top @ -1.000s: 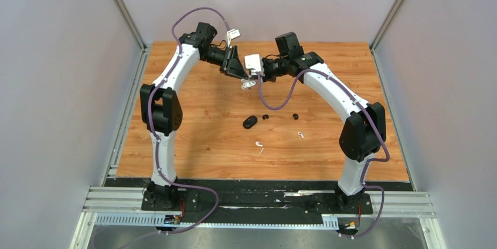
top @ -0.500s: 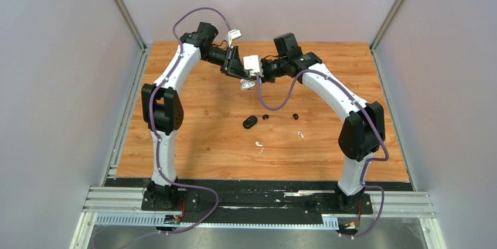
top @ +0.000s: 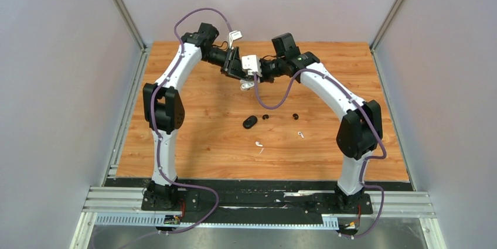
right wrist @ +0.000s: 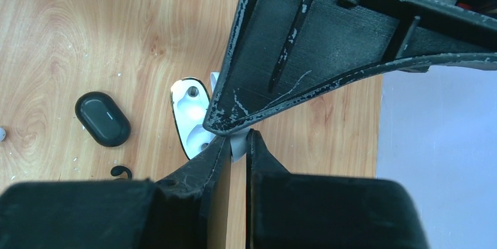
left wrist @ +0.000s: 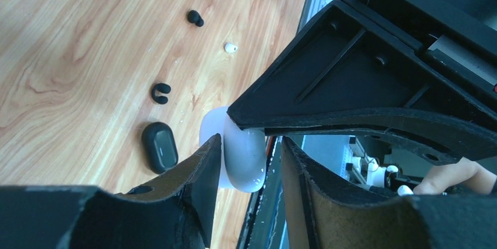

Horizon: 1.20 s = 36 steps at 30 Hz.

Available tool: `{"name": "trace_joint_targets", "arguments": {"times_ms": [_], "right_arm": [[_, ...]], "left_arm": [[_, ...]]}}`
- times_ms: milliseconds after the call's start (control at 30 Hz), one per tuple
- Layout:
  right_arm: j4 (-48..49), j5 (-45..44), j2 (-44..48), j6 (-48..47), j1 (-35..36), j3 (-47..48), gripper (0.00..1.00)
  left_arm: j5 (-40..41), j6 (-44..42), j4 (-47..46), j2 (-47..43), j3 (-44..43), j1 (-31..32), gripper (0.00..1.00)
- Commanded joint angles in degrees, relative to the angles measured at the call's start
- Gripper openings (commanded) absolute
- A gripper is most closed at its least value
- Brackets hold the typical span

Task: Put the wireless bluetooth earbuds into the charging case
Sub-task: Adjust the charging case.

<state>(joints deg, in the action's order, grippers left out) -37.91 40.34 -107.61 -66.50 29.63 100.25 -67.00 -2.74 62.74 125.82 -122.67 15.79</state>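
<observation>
A white charging case point(top: 248, 84) hangs open above the table's far middle, between both grippers. My right gripper point(top: 254, 77) is shut on its thin lid point(right wrist: 238, 150); the base with two empty sockets point(right wrist: 190, 117) hangs beside the fingers. My left gripper point(top: 242, 75) is open around the case body point(left wrist: 243, 158), which touches one finger and stands clear of the other. Two black earbuds point(top: 265, 117) point(top: 295, 116) and two white earbuds point(top: 258, 143) point(top: 300, 135) lie loose on the table. In the left wrist view one black earbud point(left wrist: 161, 92) is hook-shaped.
A shut black charging case point(top: 250, 122) lies on the wooden table point(top: 193, 137) left of the black earbuds; it also shows in the left wrist view point(left wrist: 159, 146) and the right wrist view point(right wrist: 102, 118). Grey walls stand on both sides and at the back.
Both grippers have shifted slightly down together with the white case. The earbuds and the black case have not moved.
</observation>
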Motion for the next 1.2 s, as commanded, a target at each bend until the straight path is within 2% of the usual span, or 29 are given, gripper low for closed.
{"name": "trace_joint_targets", "arguments": {"times_ms": [0, 167, 333, 600, 667, 700, 900, 1000, 1167], "right_arm": [[1.02, 0.27, -0.14, 0.48, 0.32, 2.83, 0.00], [1.07, 0.09, -0.19, 0.47, 0.33, 3.02, 0.00], [1.07, 0.27, -0.06, 0.69, 0.43, 2.73, 0.00], [1.08, -0.12, -0.13, -0.03, 0.83, 2.41, 0.00], [1.08, -0.32, -0.23, -0.04, 0.96, 2.33, 0.00], [1.12, -0.46, -0.23, 0.01, 0.96, 2.32, 0.00], [0.86, -3.20, 0.61, 5.60, 0.54, 4.16, 0.18], [-0.65, -1.22, 3.85, 7.24, -1.07, 3.69, 0.38], [-4.28, 2.59, 9.50, 12.62, -4.93, 1.66, 0.49]], "left_arm": [[-1.00, -2.09, 2.42, 0.34, -2.66, 0.47, 0.48], [-1.21, -2.03, 2.55, 0.74, -2.66, 0.47, 0.42], [-1.76, -2.64, 2.32, 0.54, -2.47, 0.47, 0.30], [-2.01, -1.45, 1.43, 0.80, -2.39, 0.47, 0.30], [-2.33, -1.63, 1.17, 0.78, -2.40, 0.47, 0.26], [-2.41, -1.60, 1.08, 0.75, -2.40, 0.47, 0.21], [-1.89, -1.67, 0.45, 0.31, -2.18, 0.34, 0.02], [-1.71, -1.67, -0.45, -0.65, -1.52, -0.09, 0.00], [-1.52, -0.42, -3.44, -2.37, 1.17, -0.55, 0.00]]}}
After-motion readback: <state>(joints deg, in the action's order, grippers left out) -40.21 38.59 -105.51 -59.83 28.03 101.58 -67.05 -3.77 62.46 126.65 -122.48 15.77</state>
